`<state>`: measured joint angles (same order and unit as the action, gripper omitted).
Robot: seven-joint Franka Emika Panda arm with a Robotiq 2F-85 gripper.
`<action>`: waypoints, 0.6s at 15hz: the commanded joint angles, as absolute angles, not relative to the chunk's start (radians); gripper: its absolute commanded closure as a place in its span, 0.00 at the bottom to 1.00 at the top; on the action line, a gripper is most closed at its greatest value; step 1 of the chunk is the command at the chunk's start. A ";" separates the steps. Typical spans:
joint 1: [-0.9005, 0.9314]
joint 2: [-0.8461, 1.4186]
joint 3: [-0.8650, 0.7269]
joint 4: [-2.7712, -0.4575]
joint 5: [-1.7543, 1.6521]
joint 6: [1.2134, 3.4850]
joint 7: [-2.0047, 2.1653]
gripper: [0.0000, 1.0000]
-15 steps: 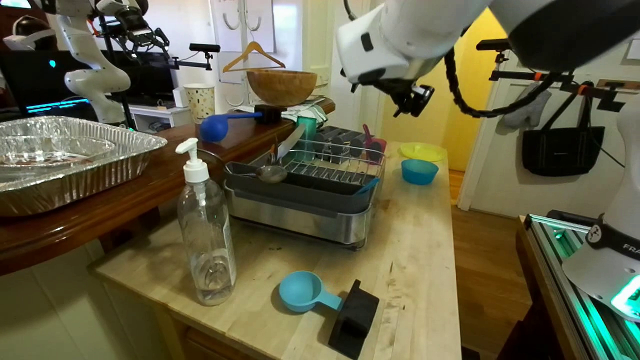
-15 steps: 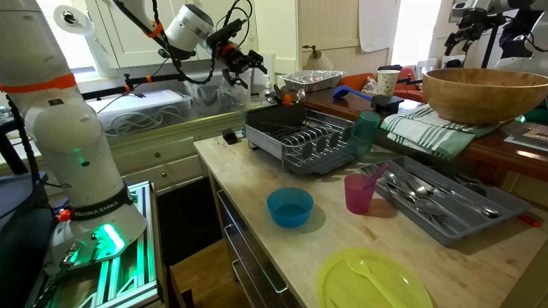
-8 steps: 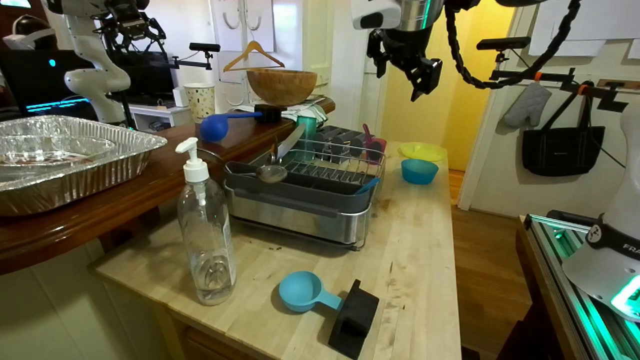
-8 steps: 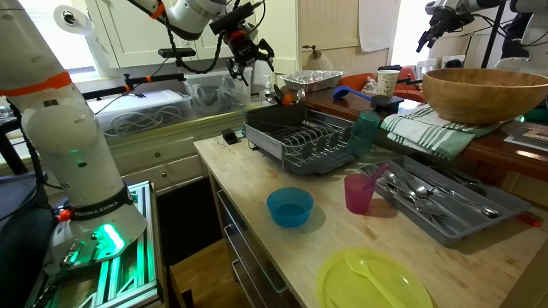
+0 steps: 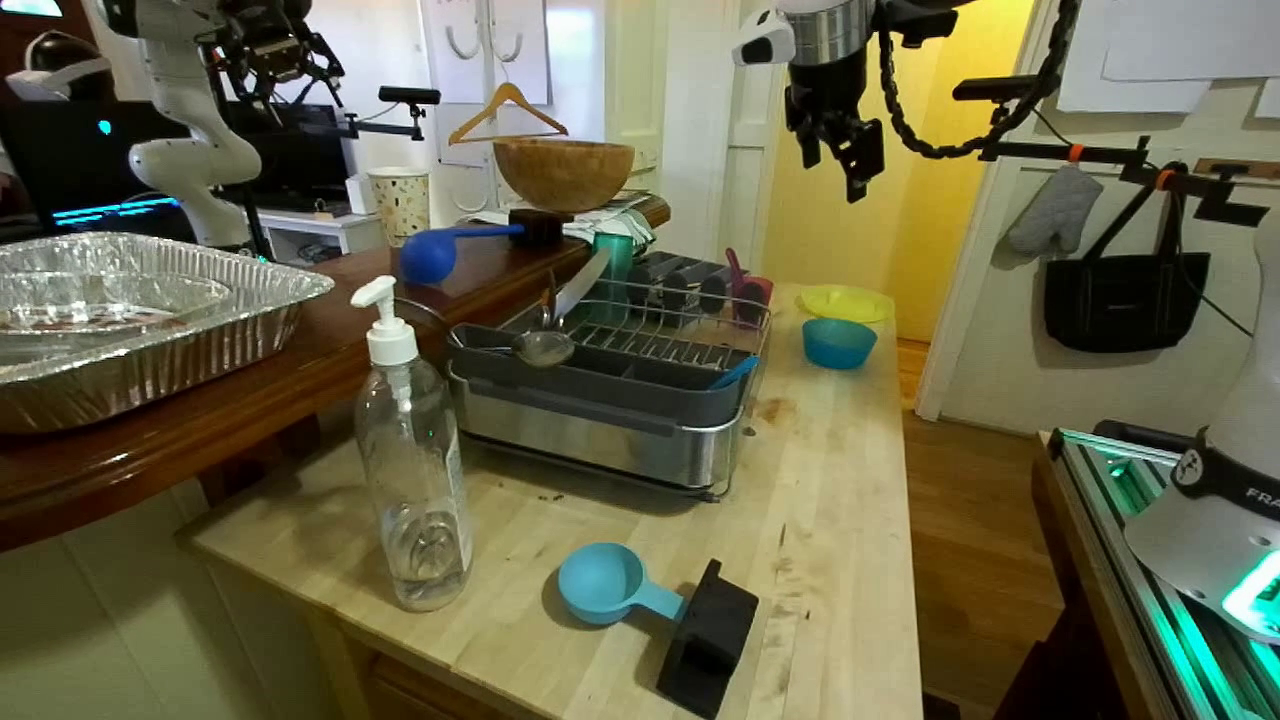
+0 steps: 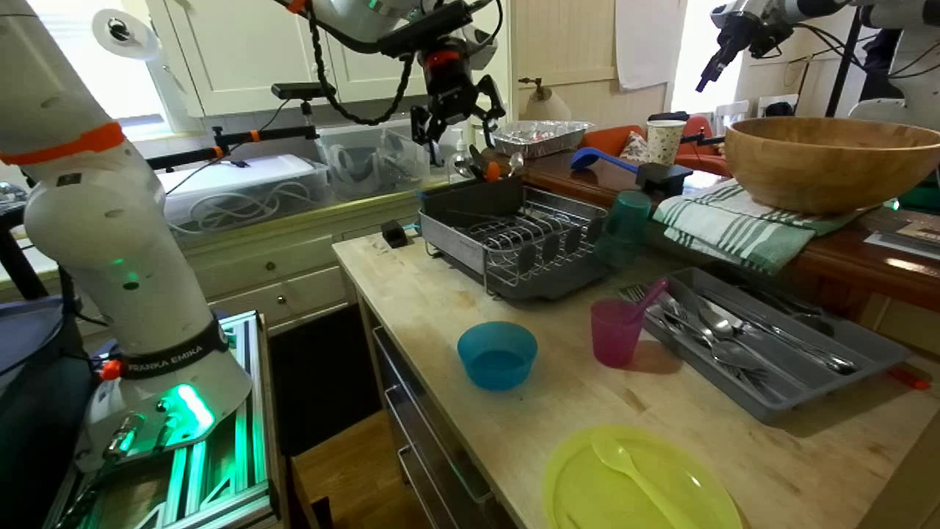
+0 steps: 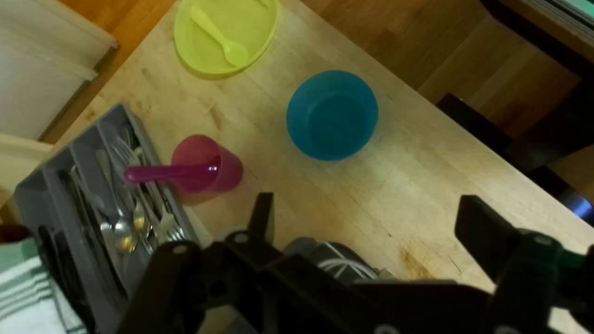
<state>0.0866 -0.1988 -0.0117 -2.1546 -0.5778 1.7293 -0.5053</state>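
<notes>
I can pass between the blue bowl (image 6: pixel 498 360) and the pink cup (image 6: pixel 615 338); the utensil (image 6: pixel 648 300) jutting from the cup toward the cutlery tray (image 7: pixel 37 197) obstructs one side, the dish rack (image 6: pixel 457 241) another.

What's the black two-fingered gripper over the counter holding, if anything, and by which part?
Nothing is held. The gripper is open, jaws wide apart; in the wrist view, pale wooden countertop shows through the gap.

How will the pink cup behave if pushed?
The pink cup looks like translucent plastic, so it's probably light and quick to slide. Taller than wide, it may tip if pushed high. The magenta utensil leaning out of it could swing round.
</notes>
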 commanded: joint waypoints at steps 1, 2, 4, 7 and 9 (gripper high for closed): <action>0.025 -0.221 -0.065 -2.176 -0.483 1.739 -0.468 0.00; 0.037 -0.199 -0.041 -2.153 -0.537 1.729 -0.497 0.00; 0.015 -0.201 -0.061 -2.154 -0.513 1.729 -0.494 0.00; 0.015 -0.202 -0.058 -2.154 -0.504 1.729 -0.485 0.00; -0.006 -0.130 -0.069 -2.084 -0.463 1.709 -0.378 0.00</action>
<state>0.0239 -0.2003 -0.0651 -2.1522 -0.5065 1.7292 -0.4767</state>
